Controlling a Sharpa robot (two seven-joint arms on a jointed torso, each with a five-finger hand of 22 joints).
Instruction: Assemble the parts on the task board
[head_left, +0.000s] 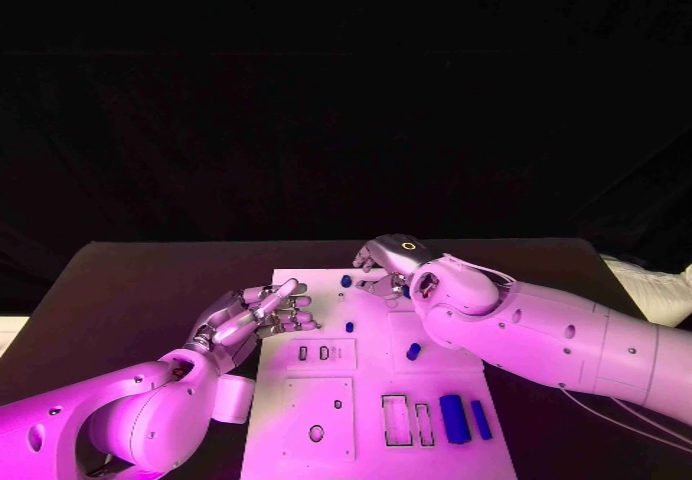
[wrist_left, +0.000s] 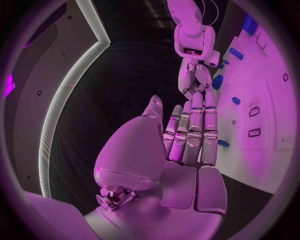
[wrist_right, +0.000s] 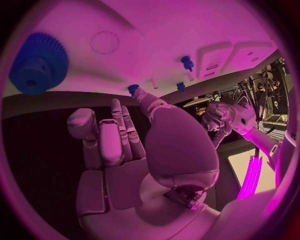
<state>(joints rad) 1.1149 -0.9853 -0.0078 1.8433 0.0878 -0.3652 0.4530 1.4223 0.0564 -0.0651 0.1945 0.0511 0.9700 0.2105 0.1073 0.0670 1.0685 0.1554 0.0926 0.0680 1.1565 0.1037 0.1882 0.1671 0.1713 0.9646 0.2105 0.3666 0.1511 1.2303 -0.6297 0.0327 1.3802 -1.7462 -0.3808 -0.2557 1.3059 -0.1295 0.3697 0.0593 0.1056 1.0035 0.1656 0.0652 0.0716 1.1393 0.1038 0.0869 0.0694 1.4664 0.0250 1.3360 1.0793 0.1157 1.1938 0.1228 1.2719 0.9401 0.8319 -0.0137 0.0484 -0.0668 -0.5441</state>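
While my right hand (head_left: 387, 268) reaches over the far edge of the task board (head_left: 378, 400), its fingers lie mostly extended and the thumb tip is just short of a small blue peg (wrist_right: 134, 89) standing there; I cannot tell whether anything is pinched.

Item: task board, white plate, flat on the black counter (head_left: 130, 290), with rectangular recesses and round holes.

Item: blue parts. One peg (head_left: 346, 281) at the far edge by my right hand; one small piece (head_left: 349, 326) mid-board; one stub (head_left: 414, 351) just right of it; two long blue bars (head_left: 454, 418) lying side by side at the near right; a blue gear (wrist_right: 36, 62) resting on the board.

Item: left hand (head_left: 260, 314), open, fingers straight and together, holding nothing, hovering at the board's left edge.

Handling, as I judge it: the parts look like rigid plastic, light, smooth and apt to slip or roll. I would take pegs by their sides near the top, between thumb and fingertip, bars across their narrow width, the gear by its toothed rim.
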